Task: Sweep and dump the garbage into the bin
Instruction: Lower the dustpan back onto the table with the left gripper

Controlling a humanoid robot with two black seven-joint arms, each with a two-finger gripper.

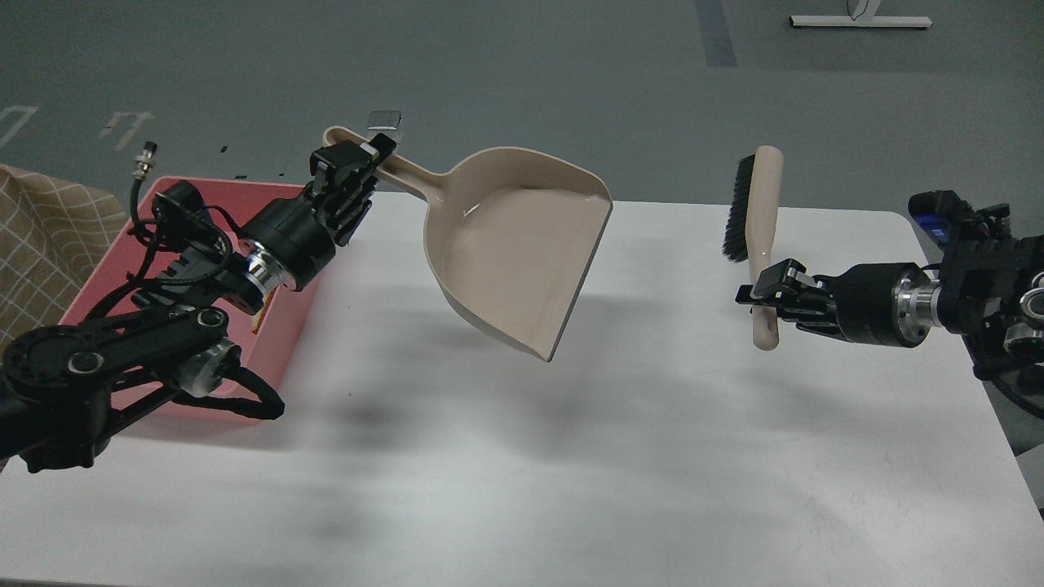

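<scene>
My left gripper (359, 159) is shut on the handle of the beige dustpan (514, 249) and holds it tilted in the air over the middle of the table; the pan looks empty. The pink bin (281, 342) stands at the table's left, mostly hidden behind my left arm. The sponge and the bread slice are hidden. My right gripper (763, 295) is shut on the handle of the beige brush (754, 216), held upright with its black bristles facing left.
The white table (571, 456) ends at a rounded far right corner. A tan checked cloth (41, 236) lies left of the bin. Grey floor with a small metal plate (385, 121) lies beyond the table.
</scene>
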